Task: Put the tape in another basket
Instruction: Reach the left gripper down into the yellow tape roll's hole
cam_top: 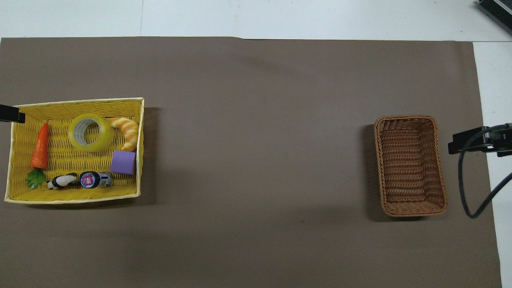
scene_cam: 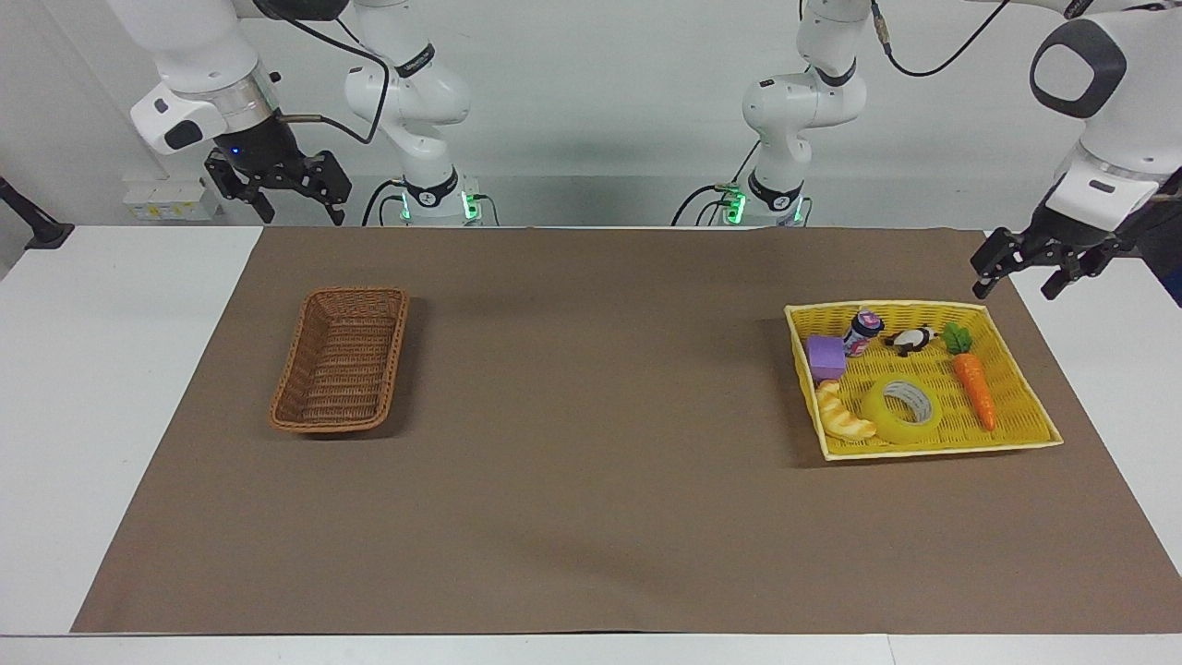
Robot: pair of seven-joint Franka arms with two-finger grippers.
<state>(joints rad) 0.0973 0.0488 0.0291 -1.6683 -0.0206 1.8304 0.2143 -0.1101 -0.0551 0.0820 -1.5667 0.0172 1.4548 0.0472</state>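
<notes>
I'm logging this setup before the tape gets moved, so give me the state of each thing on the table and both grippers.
tape: flat in the yellow basket, untouched
yellow basket: holds the tape and small toys
brown wicker basket: empty
left gripper: open, holding nothing, in the air by the yellow basket's corner
right gripper: open, holding nothing, waiting

tape (scene_cam: 902, 411) in tray (scene_cam: 1016, 441); basket (scene_cam: 340, 358) apart

A white table (scene_cam: 129, 388) carries a brown mat (scene_cam: 591, 480), on which a brown wicker basket (scene_cam: 340, 360) and a yellow basket (scene_cam: 1025, 406) sit well apart.
</notes>
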